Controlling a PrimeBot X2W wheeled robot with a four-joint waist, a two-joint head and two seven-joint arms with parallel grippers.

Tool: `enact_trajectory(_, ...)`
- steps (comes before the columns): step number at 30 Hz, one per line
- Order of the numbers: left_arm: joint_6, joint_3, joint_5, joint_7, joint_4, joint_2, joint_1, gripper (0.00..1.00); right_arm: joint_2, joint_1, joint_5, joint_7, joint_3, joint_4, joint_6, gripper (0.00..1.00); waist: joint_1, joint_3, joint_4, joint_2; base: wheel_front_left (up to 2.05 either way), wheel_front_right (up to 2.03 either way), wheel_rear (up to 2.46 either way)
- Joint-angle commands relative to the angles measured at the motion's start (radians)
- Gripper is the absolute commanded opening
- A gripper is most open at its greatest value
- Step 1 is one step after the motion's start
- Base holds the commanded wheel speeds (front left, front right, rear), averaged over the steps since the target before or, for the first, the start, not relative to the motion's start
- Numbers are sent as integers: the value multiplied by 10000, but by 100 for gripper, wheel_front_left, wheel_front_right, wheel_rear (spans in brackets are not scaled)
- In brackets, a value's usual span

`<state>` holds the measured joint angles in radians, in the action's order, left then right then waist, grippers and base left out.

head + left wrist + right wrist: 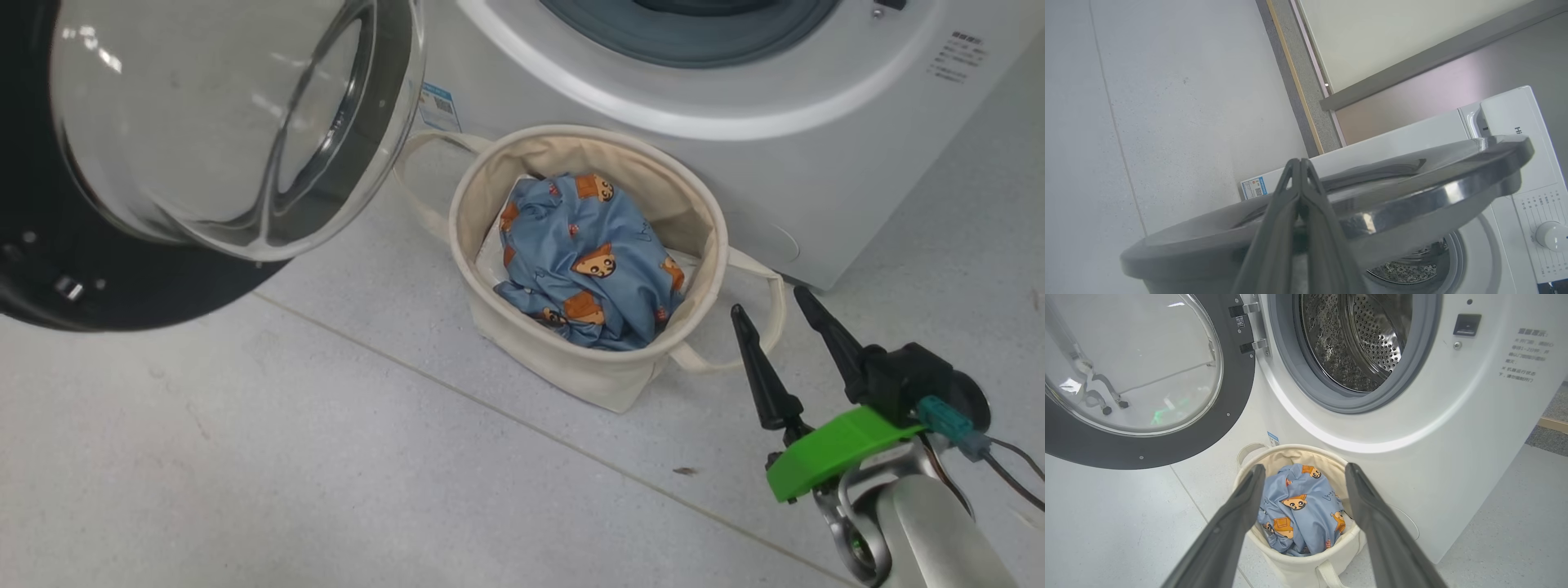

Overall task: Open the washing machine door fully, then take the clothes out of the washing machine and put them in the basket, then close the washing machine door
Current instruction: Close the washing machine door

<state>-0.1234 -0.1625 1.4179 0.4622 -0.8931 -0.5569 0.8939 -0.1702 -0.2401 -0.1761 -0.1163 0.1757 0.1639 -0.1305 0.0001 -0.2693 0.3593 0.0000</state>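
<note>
Head view: clothes (588, 261) bunched in basket (712, 269), frame centre | washing machine door (122, 298) open, upper left | right gripper (768, 300) spread, lower right | left wrist view: left gripper (1299, 161) pressed together, bottom centre

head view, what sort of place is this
Probably a laundry area: a front-loading washing machine with its door open, a basket of clothes in front of it, pale tiled floor.

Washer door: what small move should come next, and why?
Probably nudge the door toward the washer with the shut left gripper, which sits by its rim. The clothes lie in the basket, the drum looks empty, and the door stands wide open.
</note>
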Motion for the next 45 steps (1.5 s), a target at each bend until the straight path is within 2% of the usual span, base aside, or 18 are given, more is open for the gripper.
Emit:
enact_trajectory(1,-72,138,47,341,561,-319,-41,0,87,-76,14,-148,183,-232,-2,100,-1,90,-10,0,0,0,0)
enact_trajectory(13,-72,907,324,1674,3076,-156,-1763,0,571,-30,-285,-824,417,700,-2,100,-1,1064,-238,0,0,0,0)
enact_trajectory(18,-40,814,889,2194,4427,89,-2603,0,810,125,-433,-1096,480,1150,-2,100,-1,1594,-425,0,0,0,0)
enact_trajectory(22,320,692,1316,2441,5676,345,-3310,0,942,266,-498,-1255,483,1475,-2,100,-1,2004,-585,0,0,0,0)
enact_trajectory(29,991,852,1258,2084,7479,1023,-4358,0,1085,412,-600,-1396,527,1788,-2,100,-1,2532,-991,0,0,0,0)
enact_trajectory(34,1043,1079,1107,1581,7911,1711,-4708,0,1132,412,-610,-1432,510,1886,-2,100,-1,2646,-1455,0,0,0,0)
enact_trajectory(39,817,1259,962,1052,7634,2344,-4803,0,1158,417,-615,-1446,476,1932,-2,100,-1,2687,-2073,0,0,0,0)
enact_trajectory(45,562,1446,791,657,7290,2798,-4712,0,1168,358,-523,-1451,361,1831,-2,100,-1,2526,-2745,0,0,0,0)
